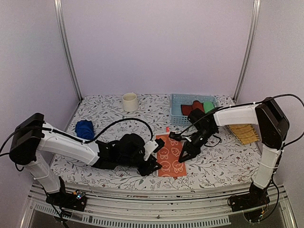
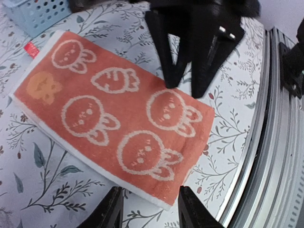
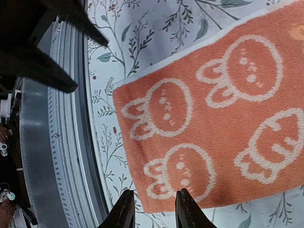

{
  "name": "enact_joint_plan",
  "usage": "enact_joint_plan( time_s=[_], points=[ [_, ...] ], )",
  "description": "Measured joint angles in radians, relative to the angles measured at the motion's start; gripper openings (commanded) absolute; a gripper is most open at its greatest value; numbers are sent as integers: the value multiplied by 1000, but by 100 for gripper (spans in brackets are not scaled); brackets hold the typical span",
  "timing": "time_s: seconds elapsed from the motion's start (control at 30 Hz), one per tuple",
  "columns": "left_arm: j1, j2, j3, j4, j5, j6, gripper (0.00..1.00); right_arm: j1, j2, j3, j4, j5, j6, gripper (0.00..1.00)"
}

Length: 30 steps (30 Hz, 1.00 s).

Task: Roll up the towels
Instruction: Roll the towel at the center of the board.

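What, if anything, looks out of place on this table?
The blue towel sits bunched in a lump at the left, neither flat nor neatly rolled. The orange towel lies flat and tidy. Nothing looks spilled or damaged.

The orange bunny-print towel (image 1: pixel 171 156) lies flat centre front; the blue towel (image 1: pixel 85 129) sits bunched left.

We count two towels: one orange towel (image 1: pixel 171 161) between the left gripper (image 1: pixel 153 167) and the right gripper (image 1: pixel 183 154), and one blue towel (image 1: pixel 85 129) well left of both. Beyond the grippers: one cup (image 1: pixel 129 101), one basket (image 1: pixel 176 105), one red roll (image 1: pixel 194 107), one green roll (image 1: pixel 209 105). Right of the right gripper: one yellow cloth (image 1: pixel 243 133).
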State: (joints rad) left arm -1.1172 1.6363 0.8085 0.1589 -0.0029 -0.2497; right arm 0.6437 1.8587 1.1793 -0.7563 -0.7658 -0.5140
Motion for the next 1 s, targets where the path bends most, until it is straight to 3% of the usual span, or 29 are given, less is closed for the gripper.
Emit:
enact_joint_plan(
  time_s=[0.1, 0.2, 0.43, 0.8, 1.0],
  points=[
    [-42, 49, 13, -8, -10, 74, 52, -17, 57, 54, 4, 29, 8, 32],
    [-69, 135, 67, -34, -11, 140, 51, -21, 105, 99, 14, 57, 17, 32],
    [-143, 266, 198, -97, -44, 251, 43, -21, 177, 118, 29, 83, 29, 32],
    [-176, 290, 218, -148, -125, 322, 32, -21, 177, 119, 29, 83, 29, 32],
    [-195, 308, 247, -174, -172, 347, 18, -21, 177, 119, 30, 82, 29, 32]
  ],
)
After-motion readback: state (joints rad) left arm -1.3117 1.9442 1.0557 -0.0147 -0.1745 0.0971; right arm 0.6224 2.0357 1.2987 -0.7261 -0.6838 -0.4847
